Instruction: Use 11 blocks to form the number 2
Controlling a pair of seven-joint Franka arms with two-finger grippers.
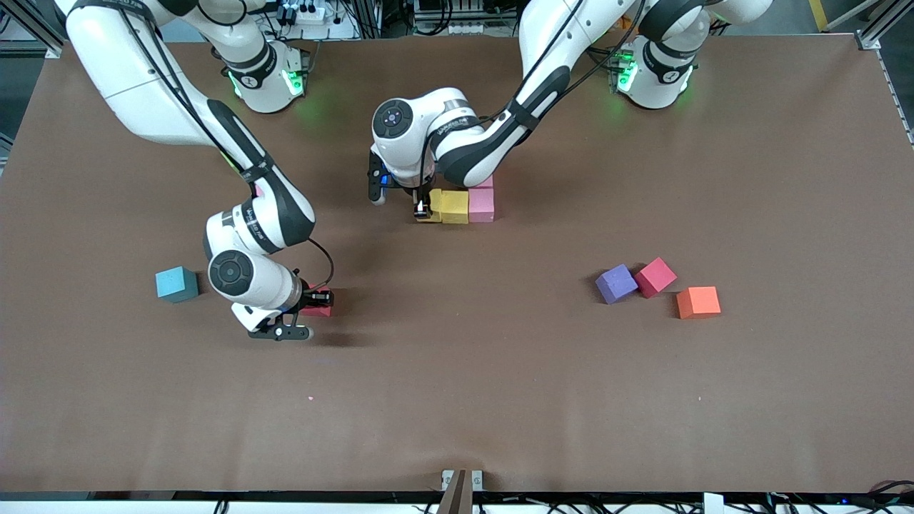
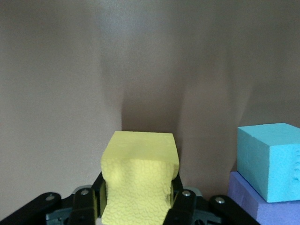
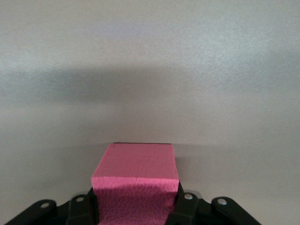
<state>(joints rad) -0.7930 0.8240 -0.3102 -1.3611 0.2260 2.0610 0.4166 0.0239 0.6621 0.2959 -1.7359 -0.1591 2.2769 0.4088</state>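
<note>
- The table (image 1: pixel 457 400) is covered in a plain brown sheet; no writing or label can be read on anything.
- The left arm reaches from its base to the middle of the table, where the left gripper (image 1: pixel 421 209) (image 2: pixel 137 199) is clenched on a yellow block (image 1: pixel 433 205) (image 2: pixel 139 180). This cube sits at the end of a touching row, next to a second yellow block (image 1: pixel 454 207) and a pink block (image 1: pixel 481 205).
- The left wrist view also shows a light blue cube (image 2: pixel 271 159) against a purple cube (image 2: pixel 253 206), close beside the held one.
- The right gripper (image 1: pixel 314 301) (image 3: pixel 137 206), low at the right arm's end of the table, grasps a reddish-pink block (image 1: pixel 318 307) (image 3: pixel 136 190) that hangs above the sheet.
- A light blue block (image 1: pixel 176 283) lies near that gripper, apart from it.
- Toward the left arm's end lie a purple block (image 1: pixel 616 283) touching a red block (image 1: pixel 655 277), with an orange block (image 1: pixel 698 302) just beside.
- All cubes are matte foam with a pebbled surface.
</note>
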